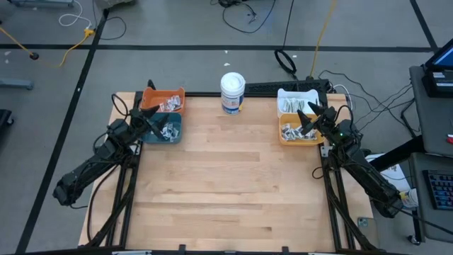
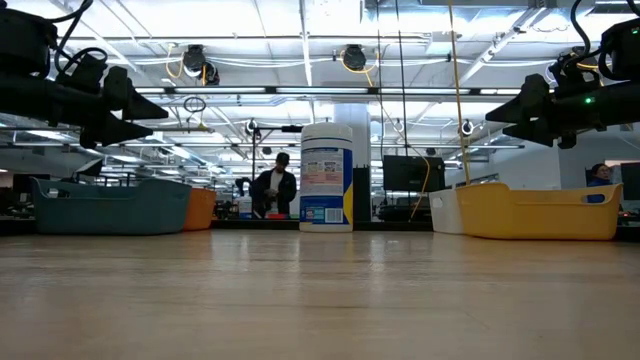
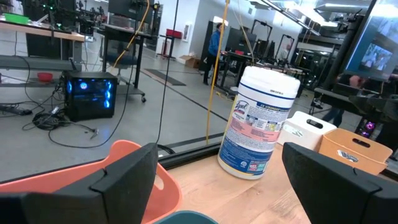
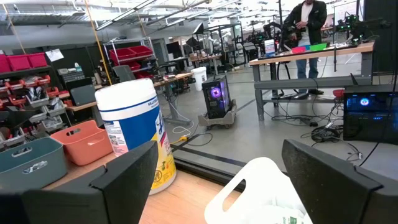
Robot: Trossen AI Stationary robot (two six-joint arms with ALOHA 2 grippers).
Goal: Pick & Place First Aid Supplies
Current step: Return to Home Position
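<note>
The left gripper hangs, fingers spread wide, above the far-left teal bin of packets. The right gripper, also spread wide, hangs above the yellow bin.

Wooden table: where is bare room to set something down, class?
Bare: the light wooden tabletop from the tall white cylindrical tub to the near edge. Crowded: orange bin and teal bin back left, white bin and yellow bin back right.

Bright, even overhead light; sharp

Raised level — left gripper and right gripper, fingers spread wide.
</note>
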